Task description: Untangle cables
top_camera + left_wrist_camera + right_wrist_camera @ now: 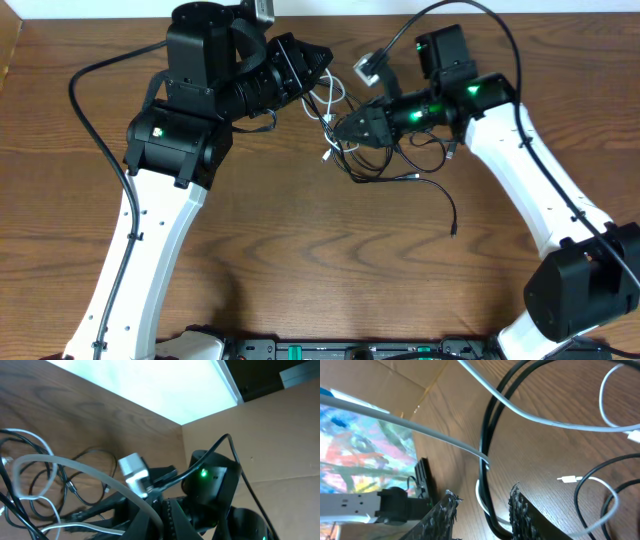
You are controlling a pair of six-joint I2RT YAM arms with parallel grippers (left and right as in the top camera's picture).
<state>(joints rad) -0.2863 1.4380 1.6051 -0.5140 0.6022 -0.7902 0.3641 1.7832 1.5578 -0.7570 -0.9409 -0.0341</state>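
Over the brown wood-grain bench (pixel 300 250) both arms lean in toward the far middle, and that is where the knot lies. The thin black cables (pixel 400 160) bunch in loops under the right arm's wrist, with one loose tail running out toward the near right. The thin white cable (pixel 337 97) curls between the two arms, at the left edge of the black bundle. The left fingers (pixel 322 57) are pressed together, tips pointing toward the white loops from just beside them. Whether they pinch a strand cannot be told from above, and the left wrist view offers only a blurred pale strand sweeping close across the lens. The right fingers (pixel 337 128) sit right in the tangle, and the right wrist view settles it: the two ridged black pads (pixel 520 510) stand apart, released. Black strands and one white strand run up through the gap between them, not clamped. A small white plug end (pixel 567 479) lies flat on the wood off to one side.
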